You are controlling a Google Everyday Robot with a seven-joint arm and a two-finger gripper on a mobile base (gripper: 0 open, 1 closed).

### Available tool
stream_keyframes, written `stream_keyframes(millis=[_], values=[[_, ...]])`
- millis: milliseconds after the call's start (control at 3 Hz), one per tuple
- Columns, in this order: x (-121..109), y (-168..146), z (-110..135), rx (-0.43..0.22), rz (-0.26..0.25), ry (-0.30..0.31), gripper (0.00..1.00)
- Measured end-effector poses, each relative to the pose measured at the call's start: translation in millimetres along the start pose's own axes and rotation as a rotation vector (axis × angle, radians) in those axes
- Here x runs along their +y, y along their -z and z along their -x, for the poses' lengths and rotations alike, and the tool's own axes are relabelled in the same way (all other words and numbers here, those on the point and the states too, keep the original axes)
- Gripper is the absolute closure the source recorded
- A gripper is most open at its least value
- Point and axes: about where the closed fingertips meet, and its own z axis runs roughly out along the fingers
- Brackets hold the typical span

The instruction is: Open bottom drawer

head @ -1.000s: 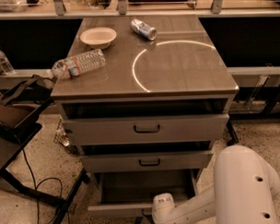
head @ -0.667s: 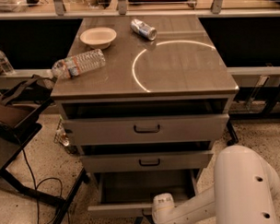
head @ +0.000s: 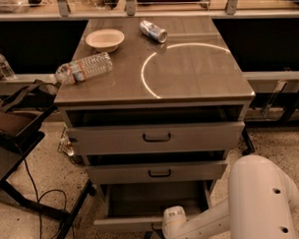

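Observation:
The bottom drawer (head: 157, 202) of the grey metal cabinet stands pulled out, its plain grey inside showing and its low front panel (head: 126, 223) near the frame's lower edge. My white arm (head: 217, 220) reaches in from the lower right, and its wrist ends at that front panel. My gripper (head: 155, 227) is at the drawer's handle, mostly hidden below the wrist and the frame edge. The middle drawer (head: 158, 172) and the tall top drawer (head: 156, 137) each have a black loop handle and are slightly out.
On the cabinet top (head: 187, 76) lie a plastic water bottle (head: 83, 67), a white bowl (head: 105, 40) and a tipped can (head: 153, 31). A dark bag on a stand (head: 16, 118) and floor cables (head: 37, 204) are to the left.

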Motion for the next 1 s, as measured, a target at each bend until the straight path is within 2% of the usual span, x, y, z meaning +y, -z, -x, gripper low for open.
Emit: stream_keyframes(millis=[333,667,1000], values=[[0.1,0.0,0.0,0.0,0.0,0.0,0.47],[0.9,-0.6,-0.1,0.0,0.001,0.0,0.69],[-0.6,12.8,-4.8,0.024,-0.01,-0.005,0.92]])
